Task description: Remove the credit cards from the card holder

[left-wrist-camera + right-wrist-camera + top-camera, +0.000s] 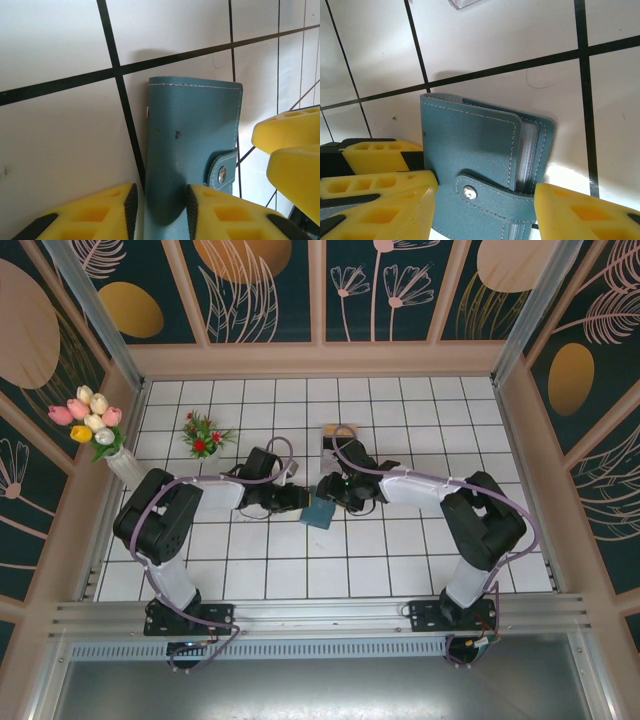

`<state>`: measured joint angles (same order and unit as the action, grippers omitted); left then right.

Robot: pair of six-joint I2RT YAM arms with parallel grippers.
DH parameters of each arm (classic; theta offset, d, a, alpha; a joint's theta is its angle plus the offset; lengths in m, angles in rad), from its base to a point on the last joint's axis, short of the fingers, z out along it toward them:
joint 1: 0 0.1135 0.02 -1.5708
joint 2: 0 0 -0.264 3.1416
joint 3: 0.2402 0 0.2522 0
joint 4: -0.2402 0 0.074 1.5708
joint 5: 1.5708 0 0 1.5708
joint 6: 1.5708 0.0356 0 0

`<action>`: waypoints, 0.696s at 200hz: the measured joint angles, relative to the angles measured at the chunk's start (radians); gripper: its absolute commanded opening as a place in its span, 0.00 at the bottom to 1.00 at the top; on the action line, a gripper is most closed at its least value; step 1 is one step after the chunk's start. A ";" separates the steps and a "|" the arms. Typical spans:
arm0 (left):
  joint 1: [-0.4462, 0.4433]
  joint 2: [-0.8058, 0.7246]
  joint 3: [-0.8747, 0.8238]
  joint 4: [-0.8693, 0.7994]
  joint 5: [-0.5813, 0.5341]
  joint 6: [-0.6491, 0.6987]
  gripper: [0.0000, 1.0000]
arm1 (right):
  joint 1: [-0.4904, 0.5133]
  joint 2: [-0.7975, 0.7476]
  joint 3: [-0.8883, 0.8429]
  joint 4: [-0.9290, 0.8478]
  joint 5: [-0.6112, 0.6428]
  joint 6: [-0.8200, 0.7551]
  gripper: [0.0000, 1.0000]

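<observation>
At the middle of the white-tiled table [400, 570]: the card holder [318, 513], a small teal wallet, lies on the tiles between the two arms, with both grippers down at it from opposite sides.
Card holder's cover: folded over, its strap [490, 197] brought across the front and the metal snap [468, 192] sitting on it.
Credit cards [526, 155]: pale edges show in the gap between the covers, tucked inside the holder; how many I cannot tell.
Left gripper [162, 200]: its yellow fingers straddle one end of the holder. The jaws are narrow, one dark pad [191, 200] against the holder's edge and the other just beside it, with a sliver of tile showing between.
Right gripper [486, 190]: the jaws are set wide, one finger at each side of the strap end. Whether they press on the holder I cannot tell.
Behind the holder: a grey stand [330, 437] on the tiles, near the right arm's wrist.
Far left: a small red flower plant [203, 433], and a vase of tulips [92, 418] by the wall.
</observation>
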<state>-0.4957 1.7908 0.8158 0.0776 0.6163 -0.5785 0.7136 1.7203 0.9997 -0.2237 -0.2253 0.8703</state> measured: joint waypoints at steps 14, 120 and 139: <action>0.000 0.004 0.000 -0.001 0.005 0.003 0.30 | 0.000 0.004 0.005 -0.001 0.007 -0.001 0.57; 0.000 0.048 0.029 0.018 0.081 -0.031 0.02 | 0.002 0.026 0.018 -0.011 0.044 0.000 0.54; 0.000 0.041 0.005 0.059 0.083 -0.059 0.00 | 0.000 -0.011 0.006 -0.024 0.062 0.000 0.54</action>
<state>-0.4961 1.8317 0.8204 0.1364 0.6994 -0.6376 0.7139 1.7096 1.0058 -0.2481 -0.1631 0.8703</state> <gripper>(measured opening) 0.078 0.543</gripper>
